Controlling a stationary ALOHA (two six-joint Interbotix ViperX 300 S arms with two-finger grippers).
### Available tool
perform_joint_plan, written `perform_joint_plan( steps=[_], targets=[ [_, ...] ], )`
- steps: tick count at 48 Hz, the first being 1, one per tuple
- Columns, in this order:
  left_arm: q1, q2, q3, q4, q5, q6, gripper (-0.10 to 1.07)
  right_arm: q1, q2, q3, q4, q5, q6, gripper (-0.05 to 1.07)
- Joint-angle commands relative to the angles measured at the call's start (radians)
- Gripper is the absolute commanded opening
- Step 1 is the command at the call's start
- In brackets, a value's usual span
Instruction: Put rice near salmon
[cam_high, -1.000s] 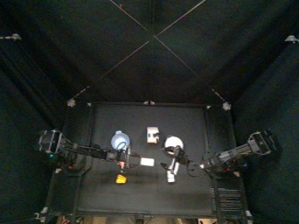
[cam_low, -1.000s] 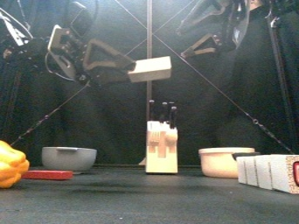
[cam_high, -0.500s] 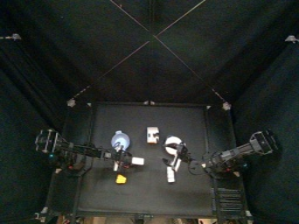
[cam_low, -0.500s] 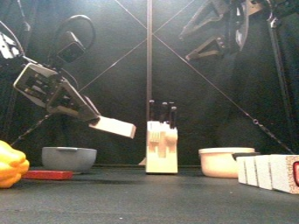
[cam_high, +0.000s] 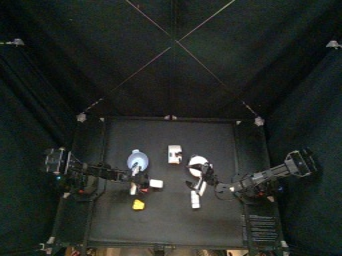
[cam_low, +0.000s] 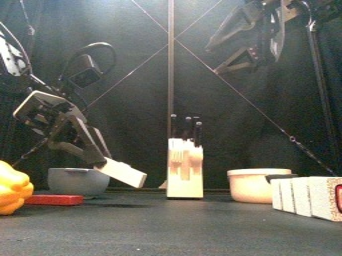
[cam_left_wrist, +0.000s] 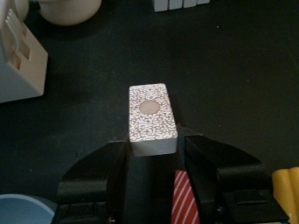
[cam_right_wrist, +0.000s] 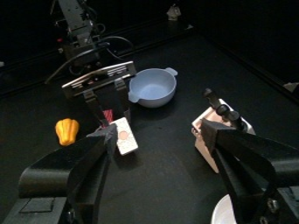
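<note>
Left wrist view shows the left pincer (cam_left_wrist: 152, 157) clamped on one end of the rice block (cam_left_wrist: 153, 120), a white speckled slab it holds low over the black counter (cam_left_wrist: 233, 79). Just beneath its jaws lies the red-and-white striped salmon (cam_left_wrist: 183, 185), with a yellow pepper (cam_left_wrist: 286, 187) near it. From the front, the rice (cam_low: 124, 172) tilts downward before the grey bowl (cam_low: 78, 180). High at the right, the right pincer (cam_right_wrist: 160, 162) hangs with jaws spread, holding nothing
</note>
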Motion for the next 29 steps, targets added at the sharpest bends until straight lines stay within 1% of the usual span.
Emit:
perform_joint_plan(
  steps=[1, 7, 14, 21, 29],
  targets=[
    [0.003, 0.002, -0.026, -0.011, 0.018, -0.002, 0.49, -0.005, -0.005, -0.012, -0.003, 0.003, 0.002, 1.04],
    [0.003, -0.005, -0.034, -0.021, 0.067, -0.002, 0.53, -0.011, 0.002, -0.014, -0.003, 0.003, 0.002, 1.04],
    [0.000, -0.014, -0.044, -0.040, 0.114, -0.002, 0.67, -0.015, 0.006, -0.015, 0.003, 0.003, 0.002, 1.04],
    [-0.002, -0.015, -0.048, -0.041, 0.123, -0.002, 0.81, -0.017, 0.008, -0.015, 0.009, 0.003, 0.002, 1.04],
    [-0.003, -0.017, -0.052, -0.041, 0.123, -0.003, 0.92, -0.017, 0.009, -0.015, 0.009, 0.003, 0.002, 1.04]
  ],
)
